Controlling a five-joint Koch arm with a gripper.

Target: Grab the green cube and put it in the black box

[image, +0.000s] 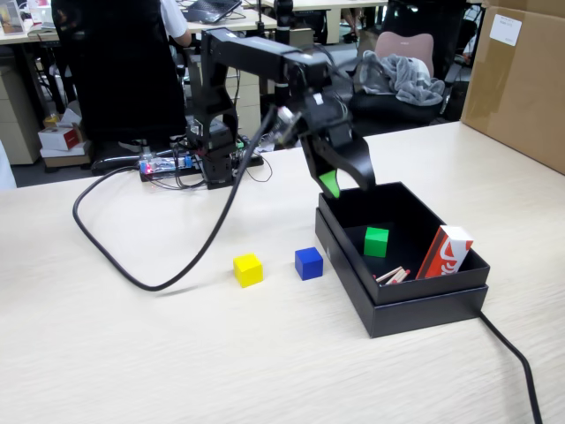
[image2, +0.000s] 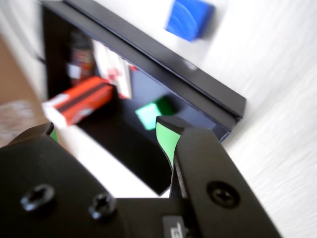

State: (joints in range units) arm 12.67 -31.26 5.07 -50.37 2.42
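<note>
bright even indoor light | soft shadows | wrist view motion-blurred

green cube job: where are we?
Done: the green cube sits on the floor of the black box, beside a red carton. In hand: nothing; the gripper is open and empty above the box's back edge. Left: just pulling the arm clear.

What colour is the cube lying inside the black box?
Green; the cube in the black box shows best in the fixed view.

Fixed view: cube (image: 376, 241) inside box (image: 402, 305), beside a carton (image: 444, 252); two cubes (image: 248, 269) (image: 308, 263) on table (image: 132, 353), left of box.
</note>
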